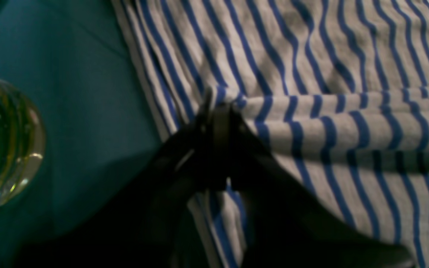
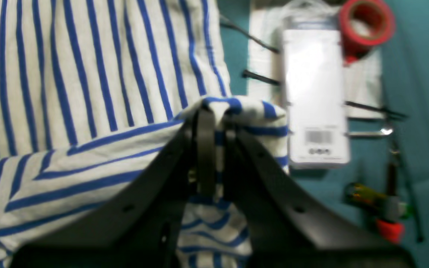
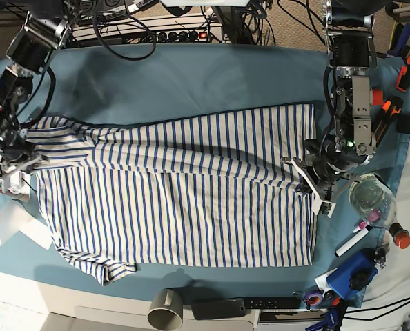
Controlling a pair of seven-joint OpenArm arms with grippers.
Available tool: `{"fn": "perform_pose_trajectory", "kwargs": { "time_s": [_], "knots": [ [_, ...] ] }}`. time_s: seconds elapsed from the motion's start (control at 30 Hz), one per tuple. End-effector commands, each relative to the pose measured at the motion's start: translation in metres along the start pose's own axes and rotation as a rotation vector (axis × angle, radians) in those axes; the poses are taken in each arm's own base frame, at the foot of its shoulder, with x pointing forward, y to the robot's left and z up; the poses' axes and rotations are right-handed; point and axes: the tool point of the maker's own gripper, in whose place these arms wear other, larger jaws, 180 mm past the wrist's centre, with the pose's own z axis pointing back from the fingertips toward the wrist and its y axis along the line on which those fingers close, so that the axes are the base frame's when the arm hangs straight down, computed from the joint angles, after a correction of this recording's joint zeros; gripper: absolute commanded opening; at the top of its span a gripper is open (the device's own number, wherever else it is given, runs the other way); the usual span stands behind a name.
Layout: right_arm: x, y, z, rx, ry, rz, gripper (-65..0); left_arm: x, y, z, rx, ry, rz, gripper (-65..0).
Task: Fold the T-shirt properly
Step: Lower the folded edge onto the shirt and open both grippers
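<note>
T-shirt [image 3: 184, 200] — soft striped cloth — pinched in both closed jaws

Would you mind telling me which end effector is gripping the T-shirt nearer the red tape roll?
The right end effector, pinching the T-shirt; the red tape roll appears only in its wrist view.

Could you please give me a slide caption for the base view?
Both grippers, left and right, pinch opposite edges of the striped T-shirt mid-fold on the teal table cloth.
</note>
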Motion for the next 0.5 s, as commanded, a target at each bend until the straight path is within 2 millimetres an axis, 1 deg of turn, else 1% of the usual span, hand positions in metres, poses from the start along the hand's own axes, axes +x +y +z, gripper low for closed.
{"fn": "perform_pose_trajectory", "kwargs": {
  "time_s": [0.0, 0.07, 0.17, 0.33, 0.47],
  "knots": [
    [0.025, -0.008, 0.003, -0.014, -0.062, -0.003, -65.0, 0.020, 0.003, 0.003, 0.004, -0.058, -0.008, -65.0],
    [0.029, -0.007, -0.004, 0.001, -0.058, -0.031, -65.0, 0.021, 0.003, 0.003, 0.004, -0.063, -0.009, -65.0],
    [0.039, -0.005, -0.009, 0.014, -0.066, -0.059, -65.0, 0.023, 0.003, 0.003, 0.004, -0.074, -0.009, -65.0],
    [0.061, -0.003, -0.006, 0.020, -0.114, -0.070, -65.0, 0.028, 0.003, 0.004, 0.004, -0.101, -0.009, -65.0],
    [0.065, -0.003, -0.006, 0.018, -0.121, -0.070, -65.0, 0.027, 0.002, 0.003, 0.003, -0.099, -0.008, -65.0]
  ]
}}
